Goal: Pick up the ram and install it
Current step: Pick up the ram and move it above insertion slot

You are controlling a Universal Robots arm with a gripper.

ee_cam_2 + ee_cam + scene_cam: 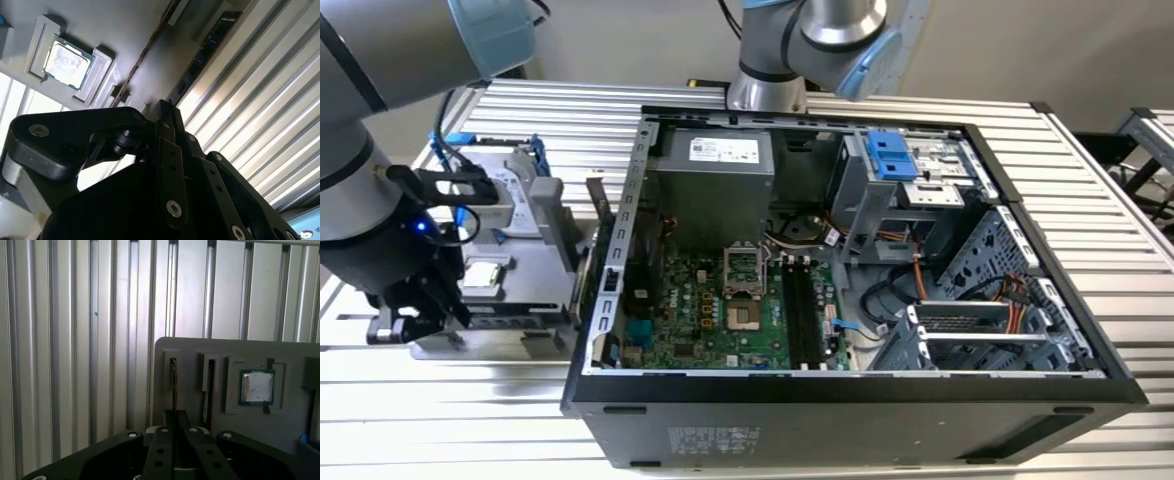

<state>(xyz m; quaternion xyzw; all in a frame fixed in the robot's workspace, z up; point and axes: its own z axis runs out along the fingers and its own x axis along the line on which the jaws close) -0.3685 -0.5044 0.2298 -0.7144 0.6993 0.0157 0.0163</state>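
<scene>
Hovering at grey tray (190,347), pincer (175,415) seemingly together, ram (173,380) upright just ahead

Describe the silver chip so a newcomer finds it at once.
Start at the open computer case; a grey tray sits beside it, on the exterior view's left. The chip lies in its square recess: square and silver, unlike the long dark stick beside it.

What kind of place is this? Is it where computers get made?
Probably a robot workshop or lab for assembling computers: an open computer case sits on a ridged metal table, and a robot arm reaches over a tray of parts.
</scene>
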